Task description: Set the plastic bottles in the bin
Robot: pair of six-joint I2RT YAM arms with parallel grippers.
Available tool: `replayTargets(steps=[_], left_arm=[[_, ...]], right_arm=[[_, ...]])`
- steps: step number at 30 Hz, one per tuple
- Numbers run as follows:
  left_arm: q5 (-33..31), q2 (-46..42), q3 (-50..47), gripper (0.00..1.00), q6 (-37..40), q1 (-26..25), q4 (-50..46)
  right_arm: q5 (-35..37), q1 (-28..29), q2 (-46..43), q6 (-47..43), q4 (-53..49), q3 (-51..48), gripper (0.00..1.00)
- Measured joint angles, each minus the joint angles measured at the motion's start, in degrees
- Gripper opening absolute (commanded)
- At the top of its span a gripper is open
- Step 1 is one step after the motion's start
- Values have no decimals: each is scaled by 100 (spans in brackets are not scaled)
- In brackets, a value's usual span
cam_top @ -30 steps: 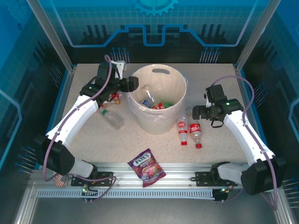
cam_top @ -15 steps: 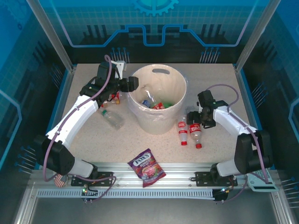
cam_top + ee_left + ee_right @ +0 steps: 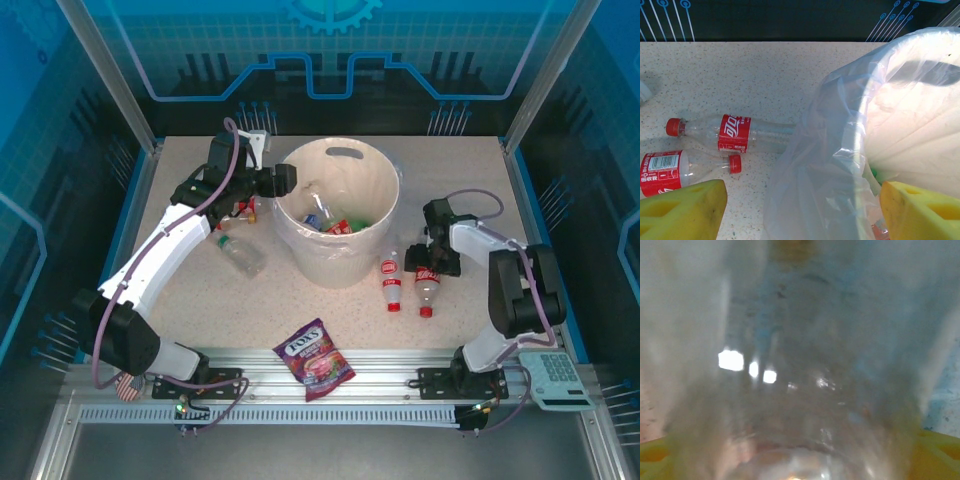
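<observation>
Yellow pads (image 3: 652, 456) of the right end effector (image 3: 424, 264) sat at the far corners of its wrist view, so it looked wide open, straddling a clear bottle (image 3: 800, 365) so near the lens that it blurred. I judged the bottle not yet gripped. From above, it lay on the worktop (image 3: 470, 190) just right of the bin (image 3: 345, 258), close beside a second bottle (image 3: 390, 283), with the end effector over its base end. Closing there on smooth, thin plastic could have squirted the bottle sideways into its neighbour or crushed it. A hold so far from the middle could have let the cap end swing down and strike the rim on the way over. The left end effector (image 3: 287, 180) hung wide open and empty at the bin's left rim, its pads over the loose liner (image 3: 815, 165). The fingers might have snagged that film, or met the right arm above the opening. Two red-labelled bottles (image 3: 732, 133) lay on the worktop just right of the bin, where a low sweep could have scattered them.
</observation>
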Motion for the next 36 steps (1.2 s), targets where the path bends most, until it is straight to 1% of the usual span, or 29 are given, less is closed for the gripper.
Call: replayTargets(steps=[3, 8, 9, 12, 13, 16, 20, 23, 26, 31, 36], left_arm=[[-4, -4, 0, 81, 9, 0, 0], [-7, -4, 0, 81, 9, 0, 0], [-7, -4, 0, 81, 9, 0, 0], [-7, -4, 0, 81, 20, 0, 2], [-7, -4, 0, 81, 33, 0, 2], [-17, -7, 0, 81, 68, 0, 4], [-24, -9, 0, 81, 90, -2, 4], [-24, -9, 0, 81, 90, -2, 4], [-22, -9, 0, 81, 90, -2, 7], [-22, -9, 0, 81, 90, -2, 7], [-22, -9, 0, 81, 90, -2, 7]], right_arm=[[0, -4, 177, 50, -160, 232, 86], [0, -13, 223, 83, -201, 284, 82], [-2, -22, 223, 85, -199, 284, 80], [33, -44, 223, 92, -184, 293, 67], [13, -46, 223, 74, -168, 297, 65], [33, -48, 216, 79, -153, 295, 64], [35, -48, 162, 57, -166, 293, 56], [26, -50, -72, 37, -282, 319, 55], [11, -59, -411, 15, -518, 544, 54], [-229, -66, -1213, -72, -817, 1244, 53], [-463, -31, -1919, -114, -1071, 2295, 46]])
